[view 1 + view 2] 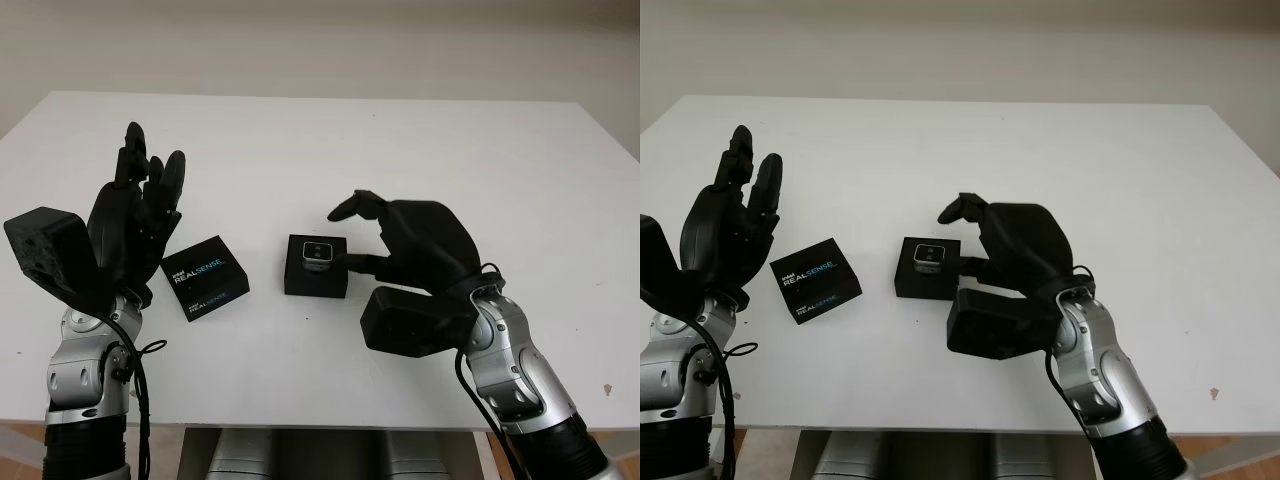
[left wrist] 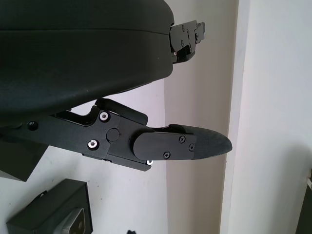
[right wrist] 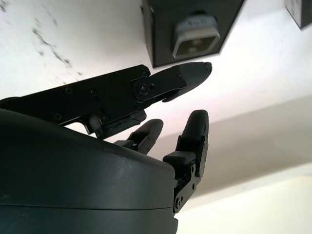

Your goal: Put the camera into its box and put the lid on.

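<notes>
A white counter (image 1: pixel 420 160) stands against a pale wall and carries two small black things near its middle.

The camera (image 1: pixel 317 253), a small silver-grey unit with a dark lens face, sits in its open black box (image 1: pixel 316 266), resting in the recess with its face turned up. The box has no cover on it.

The lid (image 1: pixel 204 277), a flat black square printed with "REALSENSE" in white and blue, lies on the counter to the left of the box, apart from it and turned at a slight angle.

The right hand (image 1: pixel 375 240) is at the right side of the box. One finger reaches toward the box's right edge above the counter, and another arches over above the box's far right corner. Whether the lower finger actually touches the box cannot be told. The hand grips nothing and its fingers are partly curled. In the right wrist view its fingertips (image 3: pixel 197 72) lie just short of the box, with the camera's face showing beyond them.

The left hand (image 1: pixel 135 210) is raised above the counter to the left of the lid, fingers pointing upward, holding nothing and clear of the lid.
</notes>
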`<control>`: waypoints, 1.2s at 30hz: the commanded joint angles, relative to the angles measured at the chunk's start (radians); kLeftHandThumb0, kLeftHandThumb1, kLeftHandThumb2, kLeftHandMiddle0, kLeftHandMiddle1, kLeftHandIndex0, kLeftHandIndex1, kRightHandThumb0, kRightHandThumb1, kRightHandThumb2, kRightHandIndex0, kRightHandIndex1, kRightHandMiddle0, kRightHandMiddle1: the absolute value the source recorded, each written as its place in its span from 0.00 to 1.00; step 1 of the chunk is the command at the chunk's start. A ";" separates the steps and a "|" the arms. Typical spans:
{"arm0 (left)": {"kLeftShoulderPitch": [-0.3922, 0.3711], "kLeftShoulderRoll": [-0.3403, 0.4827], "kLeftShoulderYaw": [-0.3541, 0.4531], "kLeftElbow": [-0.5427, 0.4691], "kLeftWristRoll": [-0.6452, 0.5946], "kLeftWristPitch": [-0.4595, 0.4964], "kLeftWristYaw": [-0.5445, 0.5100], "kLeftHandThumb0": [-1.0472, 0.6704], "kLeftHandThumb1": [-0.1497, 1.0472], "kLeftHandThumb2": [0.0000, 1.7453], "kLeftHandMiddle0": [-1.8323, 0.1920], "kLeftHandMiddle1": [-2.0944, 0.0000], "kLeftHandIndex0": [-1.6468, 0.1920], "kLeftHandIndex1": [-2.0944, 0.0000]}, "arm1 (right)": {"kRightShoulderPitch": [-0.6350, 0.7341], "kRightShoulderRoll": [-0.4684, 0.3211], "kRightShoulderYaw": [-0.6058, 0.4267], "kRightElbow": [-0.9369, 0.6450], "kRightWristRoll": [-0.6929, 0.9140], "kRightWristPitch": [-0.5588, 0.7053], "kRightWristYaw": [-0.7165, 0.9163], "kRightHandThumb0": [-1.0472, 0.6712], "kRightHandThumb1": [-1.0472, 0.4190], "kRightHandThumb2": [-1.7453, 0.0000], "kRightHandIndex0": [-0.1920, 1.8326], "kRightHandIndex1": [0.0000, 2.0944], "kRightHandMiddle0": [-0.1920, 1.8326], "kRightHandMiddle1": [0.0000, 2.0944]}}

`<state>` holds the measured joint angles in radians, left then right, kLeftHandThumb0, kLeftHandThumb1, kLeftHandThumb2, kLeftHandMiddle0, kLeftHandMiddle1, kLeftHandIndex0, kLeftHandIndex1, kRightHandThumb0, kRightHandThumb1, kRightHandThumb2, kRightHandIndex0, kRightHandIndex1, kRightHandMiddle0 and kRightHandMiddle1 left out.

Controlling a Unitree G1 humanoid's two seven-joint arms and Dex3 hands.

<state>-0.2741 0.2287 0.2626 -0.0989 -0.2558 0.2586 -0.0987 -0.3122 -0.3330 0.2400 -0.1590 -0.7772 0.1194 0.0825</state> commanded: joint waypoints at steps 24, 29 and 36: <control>-0.012 -0.011 -0.005 0.008 0.009 -0.030 0.020 0.26 1.00 0.20 1.00 1.00 1.00 1.00 | -0.041 -0.138 0.198 0.148 -0.129 -0.223 0.137 0.08 0.00 0.69 0.06 0.00 0.06 0.03; -0.011 -0.012 -0.005 0.008 0.008 -0.030 0.023 0.25 1.00 0.20 1.00 1.00 1.00 1.00 | -0.029 -0.152 0.234 0.148 -0.169 -0.225 0.196 0.05 0.00 0.68 0.02 0.01 0.04 0.02; -0.011 -0.015 -0.003 0.000 0.003 -0.022 0.027 0.25 1.00 0.20 1.00 1.00 1.00 1.00 | -0.019 -0.174 0.262 0.124 -0.193 -0.223 0.310 0.04 0.00 0.71 0.00 0.00 0.01 0.01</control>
<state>-0.2740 0.2182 0.2567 -0.0930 -0.2508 0.2368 -0.0744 -0.3460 -0.4949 0.4831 -0.0237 -0.9673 -0.0996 0.3704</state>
